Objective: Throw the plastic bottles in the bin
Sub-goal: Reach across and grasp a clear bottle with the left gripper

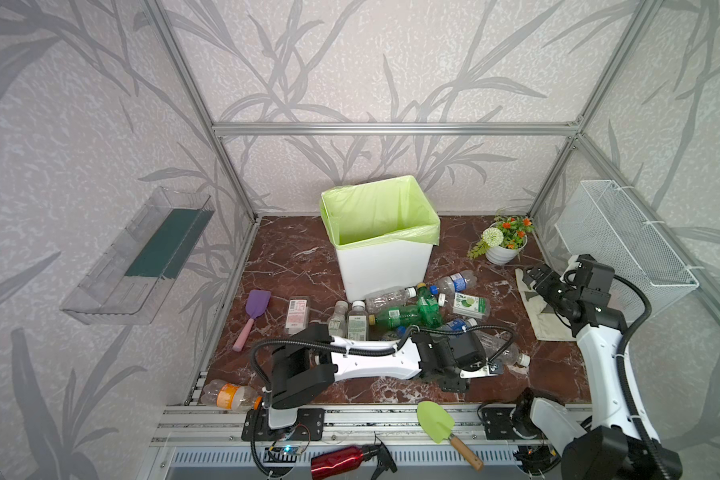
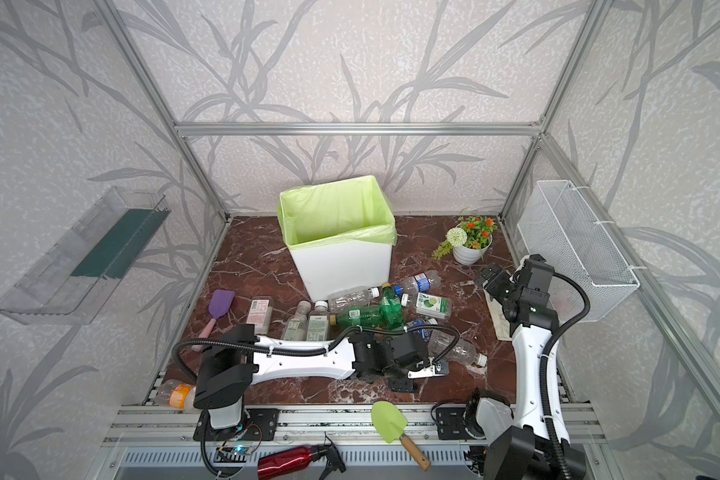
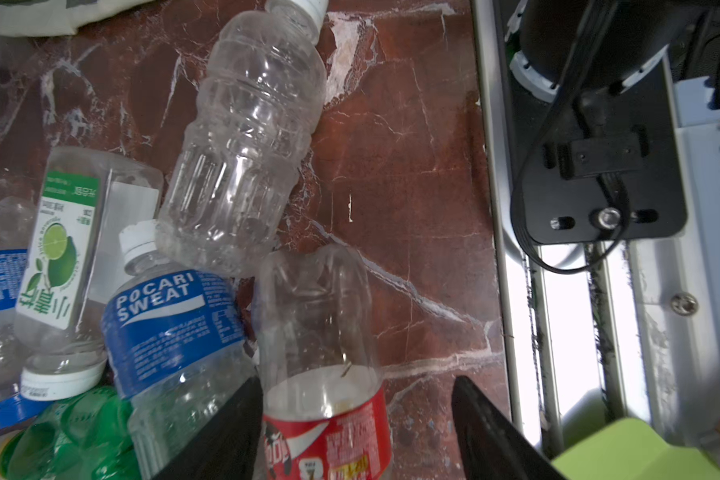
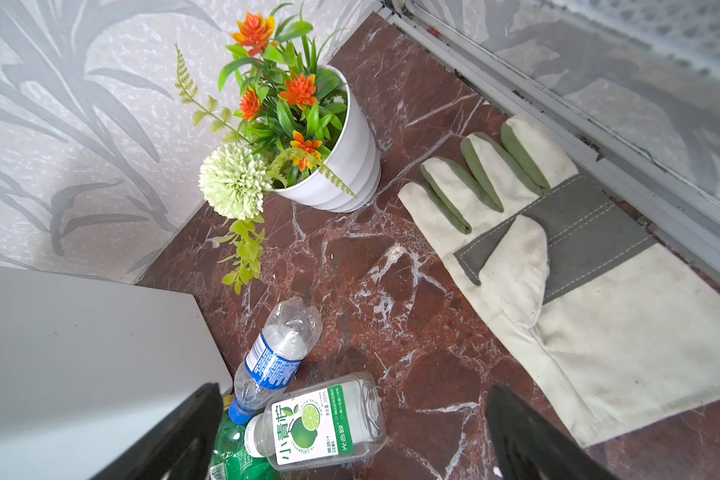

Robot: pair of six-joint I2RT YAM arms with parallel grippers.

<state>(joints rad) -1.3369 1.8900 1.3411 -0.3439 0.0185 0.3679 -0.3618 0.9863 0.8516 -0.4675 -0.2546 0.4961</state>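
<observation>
Nearest the lens, a red spray bottle and a green trowel lie on the front rails, off the marble floor. Just behind them the left arm stretches low across the floor toward the right. Its left gripper straddles a red-label bottle lying on the marble. One finger touches the bottle's side and the other stands clear of it, so the jaws are apart, not clamped. Beside that bottle lie a Pocari bottle, a plain clear bottle and a lime bottle. They are part of the heap of bottles on the floor just in front of the bin, with two green bottles among them. The bin stands upright toward the back, mid-floor, its green bag folded over the rim. An orange-label bottle lies apart at the front left corner, by the left arm's base. The right gripper hangs wide open and empty above the right side of the floor, near a glove, with a blue-label bottle and the lime bottle below it. A flowerpot stands in the back right corner, and a purple spatula lies left of the heap.
</observation>
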